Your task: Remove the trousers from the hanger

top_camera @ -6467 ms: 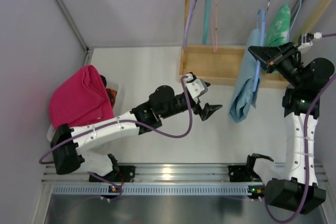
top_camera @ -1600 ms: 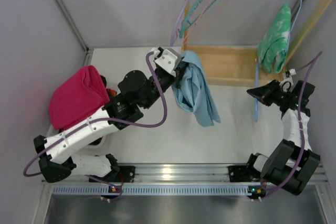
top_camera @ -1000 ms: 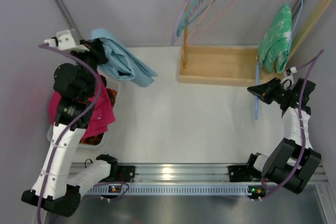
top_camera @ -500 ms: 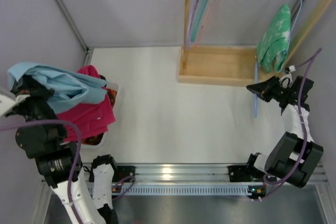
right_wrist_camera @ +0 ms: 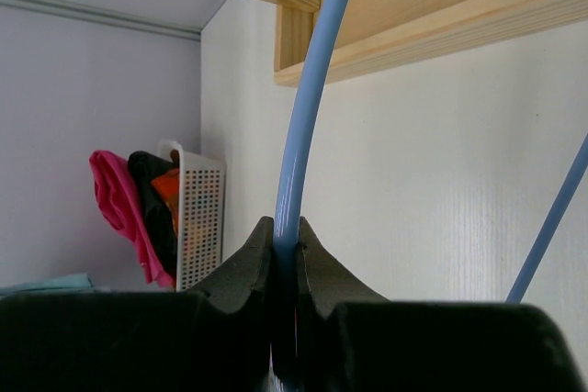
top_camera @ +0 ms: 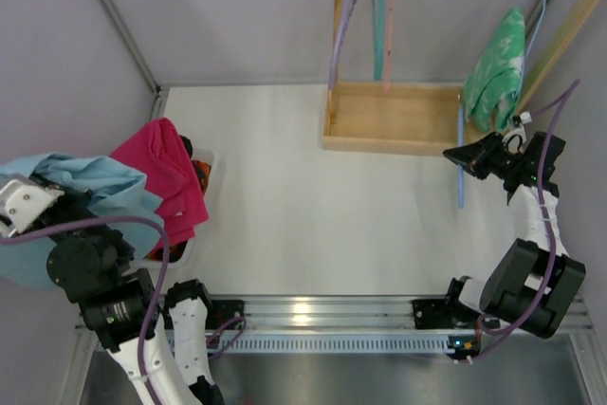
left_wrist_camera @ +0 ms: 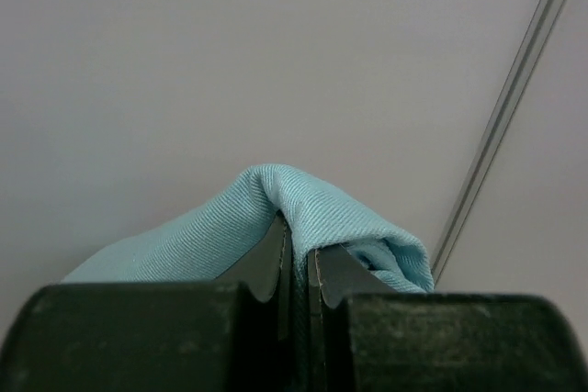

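The light blue trousers (top_camera: 90, 192) hang bunched at the far left, off the hanger, above and beside the basket. My left gripper (left_wrist_camera: 296, 231) is shut on a fold of the trousers (left_wrist_camera: 276, 195); in the top view the cloth hides its fingers. The bare blue hanger (top_camera: 461, 182) hangs down in front of the wooden rack at the right. My right gripper (top_camera: 459, 153) is shut on the hanger's thin bar (right_wrist_camera: 308, 117), which runs up between its fingertips (right_wrist_camera: 287, 231).
A white perforated basket (top_camera: 182, 251) at the left holds pink cloth (top_camera: 166, 173) and darker clothes. A wooden rack (top_camera: 394, 120) stands at the back, with several empty hangers (top_camera: 377, 16) above it. A green garment (top_camera: 495, 68) hangs at the back right.
My left arm has swung from the rack across to the far left, carrying the trousers clear of the hanger. The right gripper has kept hold of the hanger near the rack.
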Available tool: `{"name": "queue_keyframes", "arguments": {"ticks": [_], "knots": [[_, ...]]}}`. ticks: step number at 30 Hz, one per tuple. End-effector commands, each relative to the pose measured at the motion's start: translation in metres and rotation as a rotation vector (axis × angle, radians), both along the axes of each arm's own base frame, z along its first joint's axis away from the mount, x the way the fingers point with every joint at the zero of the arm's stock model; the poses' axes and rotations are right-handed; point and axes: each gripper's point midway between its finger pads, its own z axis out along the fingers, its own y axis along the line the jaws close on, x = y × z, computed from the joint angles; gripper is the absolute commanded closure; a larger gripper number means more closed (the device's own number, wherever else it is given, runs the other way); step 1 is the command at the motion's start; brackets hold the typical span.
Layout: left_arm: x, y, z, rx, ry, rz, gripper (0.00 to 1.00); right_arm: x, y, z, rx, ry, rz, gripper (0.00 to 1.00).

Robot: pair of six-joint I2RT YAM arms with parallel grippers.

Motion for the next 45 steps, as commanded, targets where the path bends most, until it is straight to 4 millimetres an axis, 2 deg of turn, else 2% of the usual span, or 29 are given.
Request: {"name": "queue_keyframes", "arguments": {"ticks": [1, 2, 4, 6, 7, 9, 10, 12, 13, 14, 16, 17, 19, 20, 23, 25, 27, 28, 29, 32, 33, 34, 35, 36, 37, 38, 41, 42, 45], "knots": [[0.021, 0.002, 0.009, 0.058, -0.037, -0.025, 1.00, 0.003, 0.005, 0.037, -0.070, -0.143, 0.030, 1.00], [0.039, 0.004, -0.004, 0.060, -0.002, -0.052, 1.00, 0.001, 0.007, 0.038, -0.066, -0.139, 0.033, 1.00], [0.069, 0.006, -0.015, 0.080, 0.025, -0.101, 1.00, -0.001, 0.008, 0.045, -0.075, -0.155, 0.035, 1.00], [0.089, 0.008, -0.018, 0.077, 0.009, -0.137, 1.00, -0.003, 0.009, 0.053, -0.084, -0.167, 0.037, 1.00], [0.114, 0.014, -0.035, 0.058, 0.061, -0.160, 1.00, -0.005, 0.010, 0.055, -0.091, -0.174, 0.036, 1.00], [0.146, 0.013, -0.046, 0.027, 0.074, -0.243, 1.00, -0.009, 0.011, 0.062, -0.098, -0.184, 0.034, 1.00], [0.170, 0.016, -0.058, 0.001, 0.111, -0.280, 1.00, -0.009, 0.011, 0.068, -0.106, -0.197, 0.033, 1.00], [0.205, 0.002, -0.070, -0.002, 0.160, -0.424, 1.00, -0.013, 0.013, 0.079, -0.119, -0.217, 0.033, 1.00], [0.215, 0.000, -0.072, -0.007, 0.159, -0.456, 1.00, -0.014, 0.014, 0.083, -0.124, -0.226, 0.033, 1.00], [0.236, 0.005, -0.091, -0.048, 0.197, -0.471, 1.00, -0.016, 0.015, 0.088, -0.127, -0.235, 0.034, 1.00], [0.254, 0.010, -0.106, -0.091, 0.229, -0.478, 1.00, -0.020, 0.017, 0.099, -0.134, -0.254, 0.038, 1.00], [0.269, 0.011, -0.124, -0.117, 0.270, -0.489, 1.00, -0.022, 0.018, 0.103, -0.138, -0.261, 0.040, 1.00], [0.283, 0.012, -0.146, -0.145, 0.319, -0.500, 1.00, -0.026, 0.021, 0.112, -0.144, -0.280, 0.047, 1.00], [0.294, 0.011, -0.165, -0.163, 0.365, -0.515, 1.00, -0.027, 0.023, 0.115, -0.143, -0.285, 0.048, 1.00], [0.305, 0.005, -0.201, -0.196, 0.439, -0.532, 0.98, -0.031, 0.028, 0.129, -0.152, -0.318, 0.055, 1.00], [0.308, -0.002, -0.221, -0.194, 0.492, -0.543, 0.91, -0.035, 0.030, 0.140, -0.161, -0.344, 0.061, 1.00], [0.310, -0.012, -0.225, -0.188, 0.510, -0.563, 0.74, -0.036, 0.034, 0.149, -0.164, -0.362, 0.073, 1.00], [0.308, -0.018, -0.219, -0.175, 0.502, -0.579, 0.68, -0.038, 0.037, 0.152, -0.165, -0.367, 0.081, 1.00], [0.307, -0.020, -0.215, -0.167, 0.500, -0.583, 0.54, -0.038, 0.037, 0.155, -0.169, -0.373, 0.082, 1.00], [0.299, -0.025, -0.193, -0.126, 0.500, -0.594, 0.38, -0.041, 0.043, 0.168, -0.177, -0.395, 0.094, 1.00], [0.297, -0.025, -0.187, -0.105, 0.513, -0.591, 0.27, -0.042, 0.044, 0.176, -0.184, -0.408, 0.092, 1.00], [0.292, -0.027, -0.172, -0.094, 0.516, -0.596, 0.11, -0.042, 0.048, 0.180, -0.184, -0.415, 0.103, 1.00], [0.291, -0.031, -0.165, -0.076, 0.521, -0.619, 0.02, -0.044, 0.051, 0.190, -0.188, -0.433, 0.104, 1.00], [0.288, -0.035, -0.150, -0.065, 0.510, -0.630, 0.01, -0.043, 0.052, 0.194, -0.192, -0.439, 0.097, 1.00], [0.283, -0.036, -0.148, -0.047, 0.534, -0.628, 0.01, -0.045, 0.057, 0.197, -0.191, -0.441, 0.107, 1.00], [0.279, -0.048, -0.135, -0.010, 0.517, -0.686, 0.01, -0.044, 0.060, 0.205, -0.193, -0.454, 0.109, 1.00], [0.265, -0.065, -0.106, 0.040, 0.462, -0.733, 0.01, -0.037, 0.068, 0.212, -0.185, -0.447, 0.116, 1.00], [0.262, -0.071, -0.097, 0.058, 0.446, -0.751, 0.01, -0.033, 0.069, 0.220, -0.189, -0.457, 0.101, 1.00], [0.253, -0.092, -0.083, 0.088, 0.411, -0.811, 0.01, -0.022, 0.081, 0.241, -0.116, -0.482, 0.126, 1.00]]}}
